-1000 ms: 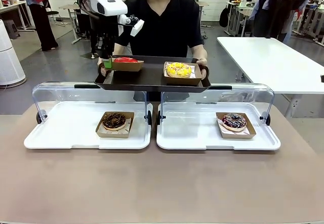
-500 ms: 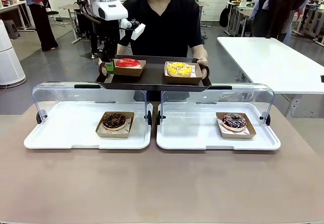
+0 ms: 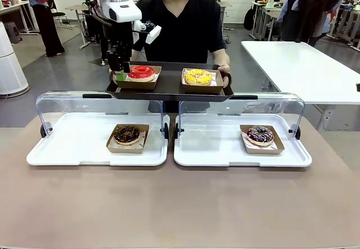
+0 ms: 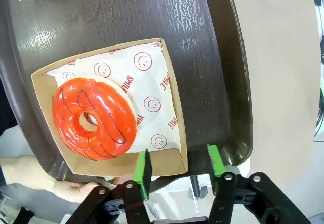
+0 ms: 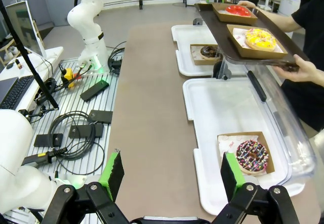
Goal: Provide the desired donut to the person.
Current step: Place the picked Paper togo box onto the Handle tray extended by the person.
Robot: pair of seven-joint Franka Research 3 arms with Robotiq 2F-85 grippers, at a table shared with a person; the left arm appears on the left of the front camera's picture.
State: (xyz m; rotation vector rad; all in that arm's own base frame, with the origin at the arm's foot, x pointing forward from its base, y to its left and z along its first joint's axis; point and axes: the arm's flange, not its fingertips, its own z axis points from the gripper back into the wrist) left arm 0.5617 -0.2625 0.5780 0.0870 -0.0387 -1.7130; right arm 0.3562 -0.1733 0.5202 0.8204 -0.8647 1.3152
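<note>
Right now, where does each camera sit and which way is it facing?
Front: between the arms, facing the person across the table; left gripper.
Left wrist: above the dark tray, looking down at the red donut; open green-padded fingers.
Right wrist: beside the table, looking along it; right gripper open.
All three show the red donut.

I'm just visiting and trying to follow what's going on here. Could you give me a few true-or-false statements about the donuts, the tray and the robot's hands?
1. The red donut sits in a cardboard box on the dark tray that the person holds. True.
2. The left gripper is clamped on the red donut's box. False: its jaws stand open beside the box edge.
3. The yellow donut lies on a white tray. False: it is on the dark tray too.
4. A chocolate donut lies on the left white tray. True.
5. The right gripper holds a sprinkled donut. False: it is open and empty.
</note>
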